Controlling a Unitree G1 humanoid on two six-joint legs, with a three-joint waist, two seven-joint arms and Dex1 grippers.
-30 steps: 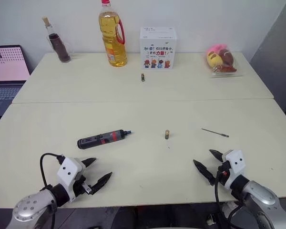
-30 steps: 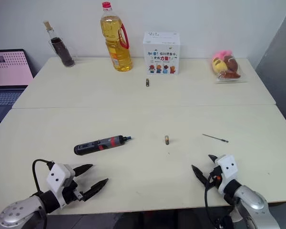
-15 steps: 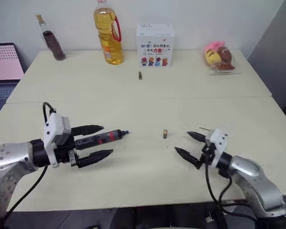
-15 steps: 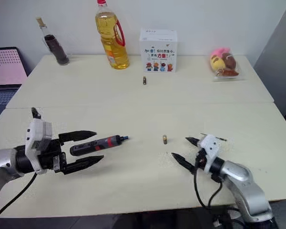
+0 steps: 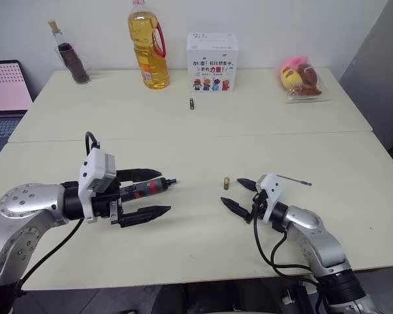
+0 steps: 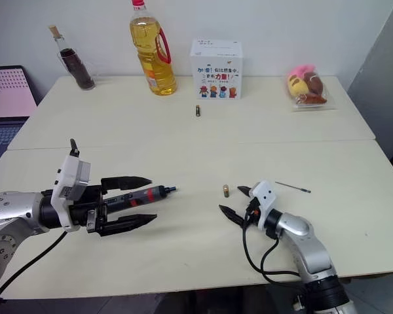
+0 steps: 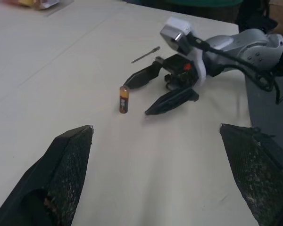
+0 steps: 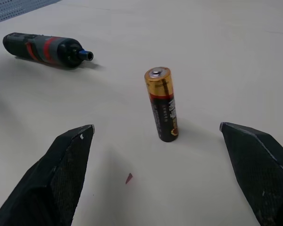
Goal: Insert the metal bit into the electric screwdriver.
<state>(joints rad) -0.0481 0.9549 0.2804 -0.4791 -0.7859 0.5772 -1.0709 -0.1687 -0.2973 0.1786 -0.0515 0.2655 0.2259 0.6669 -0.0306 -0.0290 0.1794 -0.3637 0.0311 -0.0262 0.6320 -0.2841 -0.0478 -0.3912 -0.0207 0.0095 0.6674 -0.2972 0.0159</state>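
While both black two-fingered grippers, left [image 5: 143,194] and right [image 5: 239,194], gape empty, we risk the right grabbing the gold-and-black battery [image 5: 226,183] instead of the thin grey metal bit [image 5: 294,180] toward the tabletop's right edge, with the red-banded black pen-shaped electric screwdriver [image 5: 146,188] lying mid-table.

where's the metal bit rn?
The metal bit lies on the near table, right of centre in the head views, just beyond and to the right of the open right gripper. It is untouched, with the upright battery to its left.
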